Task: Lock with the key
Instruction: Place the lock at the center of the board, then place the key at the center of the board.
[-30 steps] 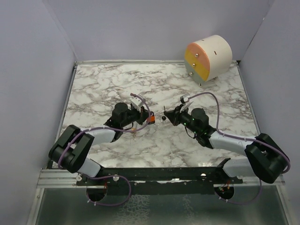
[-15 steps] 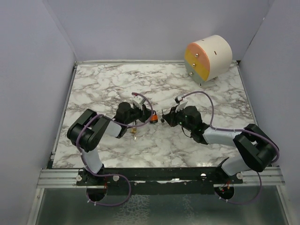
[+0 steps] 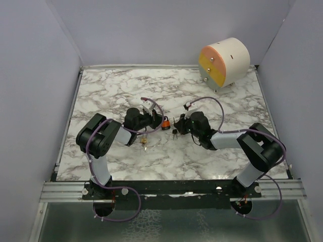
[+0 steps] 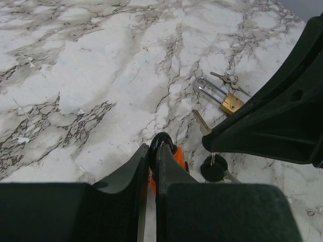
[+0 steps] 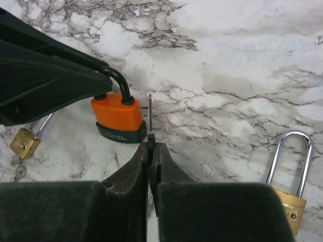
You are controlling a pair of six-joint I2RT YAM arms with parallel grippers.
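Observation:
The orange padlock [image 5: 118,115] with a black base and black shackle hangs from my left gripper [image 4: 151,151], which is shut on the shackle [image 4: 162,142]. My right gripper [image 5: 151,143] is shut on the key, whose thin blade [image 5: 150,113] sticks out just right of the padlock's body, beside it and not inside it. A black-headed key [image 4: 213,169] dangles on a ring under the right gripper. In the top view the left gripper [image 3: 154,120] and the right gripper [image 3: 179,124] face each other over mid-table, with the padlock [image 3: 165,122] between them.
A brass padlock [image 4: 229,103] with small keys [image 4: 229,78] lies on the marble near the left arm, also the brass padlock [image 3: 144,140] in the top view. Another brass padlock [image 5: 290,194] lies right of the right gripper. A round drawer unit [image 3: 224,61] stands at the back right.
Both arms have folded in, their elbows swinging toward the table's middle. The two grippers have drawn closer together, and the key now sits right beside the orange padlock.

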